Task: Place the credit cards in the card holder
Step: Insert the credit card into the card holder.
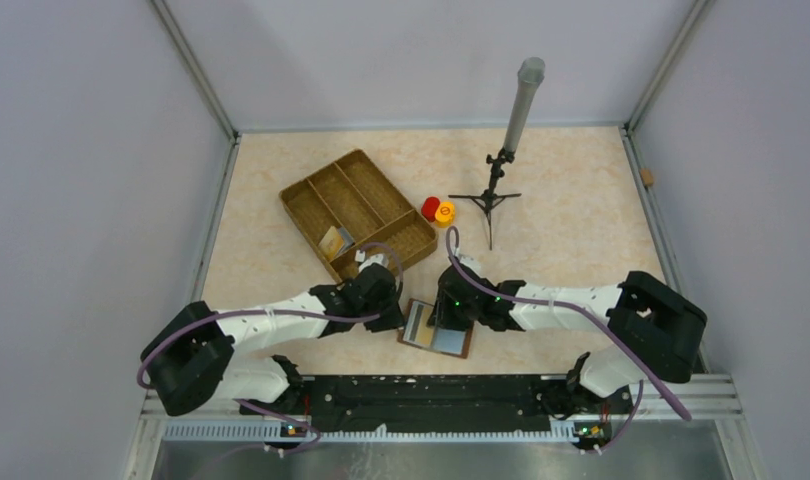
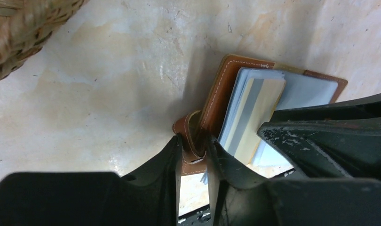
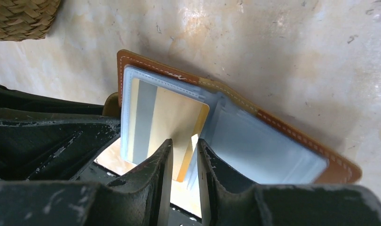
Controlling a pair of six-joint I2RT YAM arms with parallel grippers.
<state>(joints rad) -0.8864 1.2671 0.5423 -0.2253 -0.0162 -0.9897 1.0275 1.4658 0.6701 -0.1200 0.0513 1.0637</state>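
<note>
Lower centre, top view: opening the left gripper at the clasp strap (image 2: 191, 134) of the open card holder (image 1: 433, 336), pinching a gold credit card (image 3: 175, 117) in the right gripper (image 3: 184, 151), seemingly half-sleeved. Next: push squarely deeper, release.

Wicker tray (image 1: 321, 173) back-left; red cap (image 1: 430, 205) touching orange cap (image 1: 445, 212); tripod (image 1: 492, 197) right

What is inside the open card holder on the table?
In the card holder, a gold card with a grey stripe lies on its clear sleeves, between the right pincer's fingers. The sleeve showing beside it looks empty. Cards under these sleeves, if any, are covered.
</note>
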